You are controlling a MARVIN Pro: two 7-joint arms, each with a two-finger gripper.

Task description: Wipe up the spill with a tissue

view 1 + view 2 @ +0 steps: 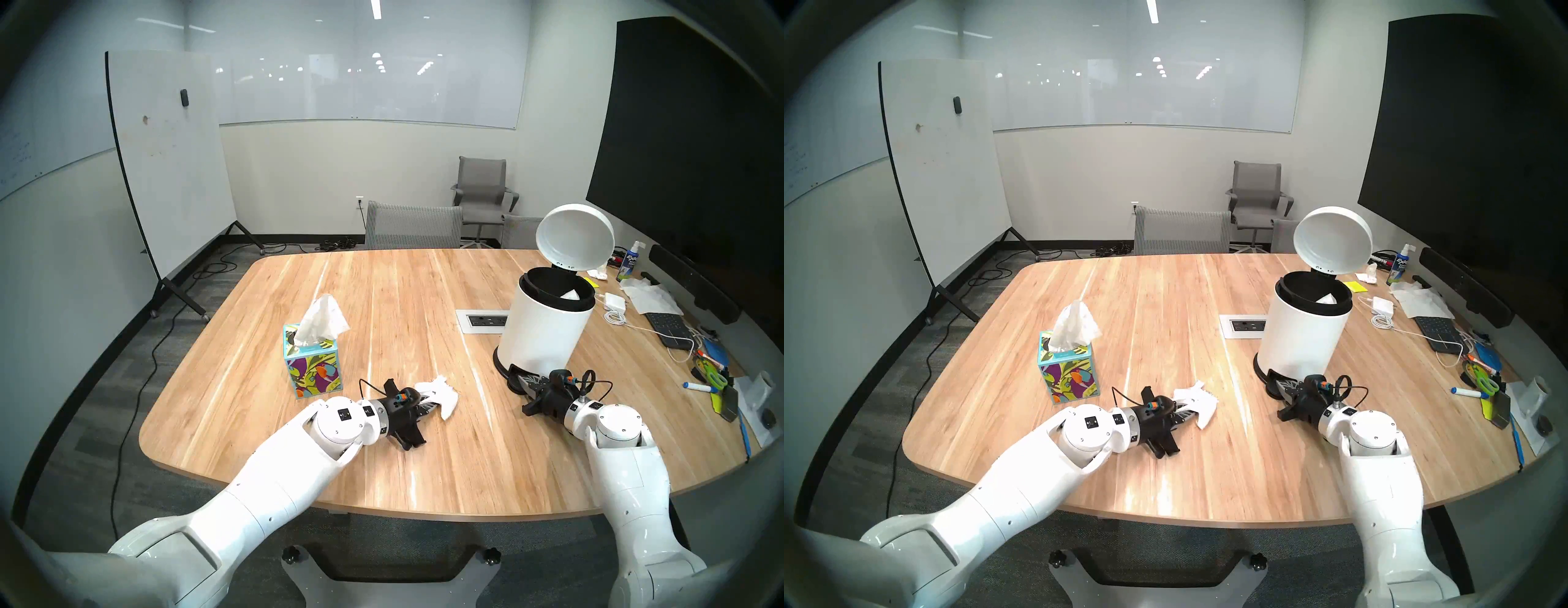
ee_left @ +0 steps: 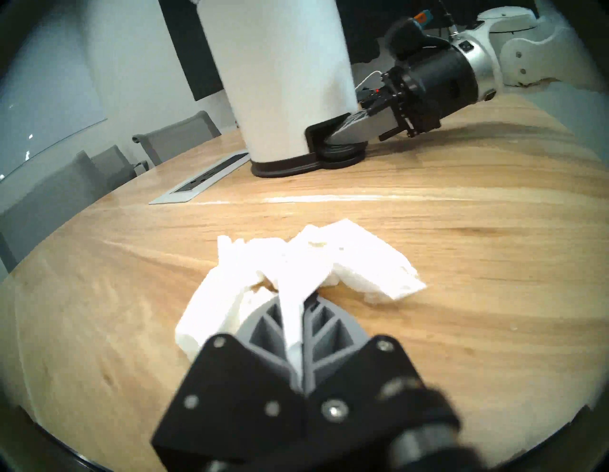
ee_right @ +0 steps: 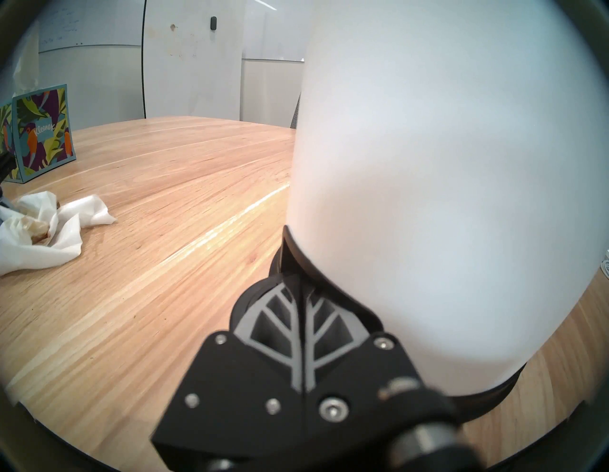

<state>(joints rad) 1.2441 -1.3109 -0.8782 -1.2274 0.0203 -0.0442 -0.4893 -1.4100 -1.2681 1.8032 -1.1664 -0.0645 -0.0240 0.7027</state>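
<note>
A pale wooden worktop (image 1: 382, 297) fills the middle of a meeting room. Near its front edge, the left gripper (image 1: 428, 405) is clenched on a crumpled white tissue (image 1: 441, 395), a strip of it pinched between the two grey fingers (image 2: 263, 329). The rest of the tissue spreads out on the wood just ahead of the fingertips, and a brownish stain shows in its folds in the right wrist view. No blot of spilled liquid can be made out on the bare wood around it.

To the left stands a colourful tissue box (image 1: 312, 361), a fresh tissue poking from its top. To the right stands a white pedal bin (image 1: 547, 322) with its round lid (image 1: 575, 237) raised and a white scrap inside. The right gripper (image 1: 528, 382), fingers closed together with nothing between them, rests on the bin's black pedal (image 2: 333, 150) at the base.
</note>
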